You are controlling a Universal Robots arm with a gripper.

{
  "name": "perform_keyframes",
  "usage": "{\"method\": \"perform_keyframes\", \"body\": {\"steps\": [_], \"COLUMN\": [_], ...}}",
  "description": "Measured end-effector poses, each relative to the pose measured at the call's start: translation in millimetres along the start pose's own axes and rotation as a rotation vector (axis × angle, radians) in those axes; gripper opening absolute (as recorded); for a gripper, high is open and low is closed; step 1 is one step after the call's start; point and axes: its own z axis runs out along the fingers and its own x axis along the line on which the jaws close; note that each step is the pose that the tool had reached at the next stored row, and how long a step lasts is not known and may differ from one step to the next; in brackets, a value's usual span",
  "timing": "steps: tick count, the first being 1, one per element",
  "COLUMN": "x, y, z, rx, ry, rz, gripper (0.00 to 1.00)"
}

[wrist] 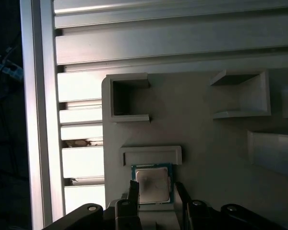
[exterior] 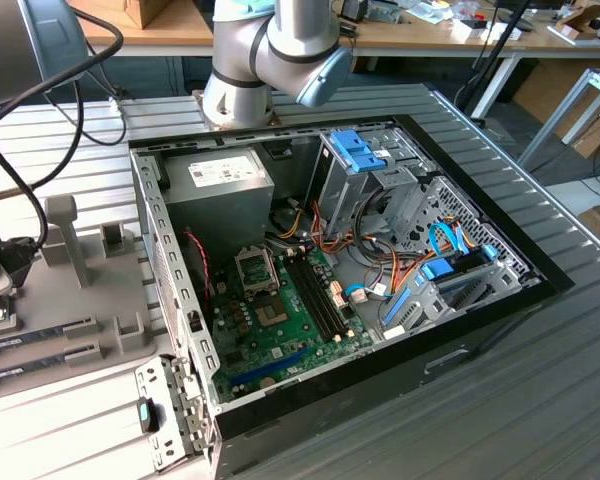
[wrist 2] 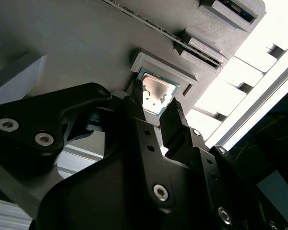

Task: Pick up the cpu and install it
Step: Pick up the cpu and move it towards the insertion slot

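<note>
- Step in hand: pick-up, grasp phase. Install not begun; the socket [exterior: 255,268] on the motherboard [exterior: 280,325] looks unfilled, judging by the exterior view.
- Gripper [wrist: 156,187] posn: over the grey holder plate [wrist: 206,143], tips down at the cpu [wrist: 153,186].
- Gripper state: fingers [wrist: 133,197] apart, one on each side of the cpu and close to its opposite edges. Firm contact can't be confirmed; the chip sits flat in its pocket, not lifted.
- Second wrist view agrees: gripper [wrist 2: 157,101] straddles the cpu [wrist 2: 157,92], with finger tips [wrist 2: 175,115] level with the chip's sides.
- Cpu location: in a shallow pocket of the holder plate, just beside a raised lip [wrist: 151,155]. The plate [exterior: 90,300] lies on the slatted table [exterior: 540,380], at the exterior view's left of the open computer case [exterior: 450,345], well apart from the socket.
- Next move calls for (est.): even pinch on two opposite edges, fingers square to the chip, then a straight lift clear of the pocket walls. A skewed grip may tilt or jam the chip.
- Cpu appearance: small flat square, silver-grey metal top, thin green rim all round. The top reflects light strongly. No damage visible; underside not seen.
- Handling (est.): thin, rigid, smooth edges, so little grip area.
</note>
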Motion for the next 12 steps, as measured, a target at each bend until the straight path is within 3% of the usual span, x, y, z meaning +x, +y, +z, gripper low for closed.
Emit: {"method": "perform_keyframes", "body": {"steps": [12], "x": [-0.3], "y": [-0.1], "z": [7.4], "rx": [0.0000], "ry": [0.0000], "rz": [0.000], "gripper": [0.42]}}
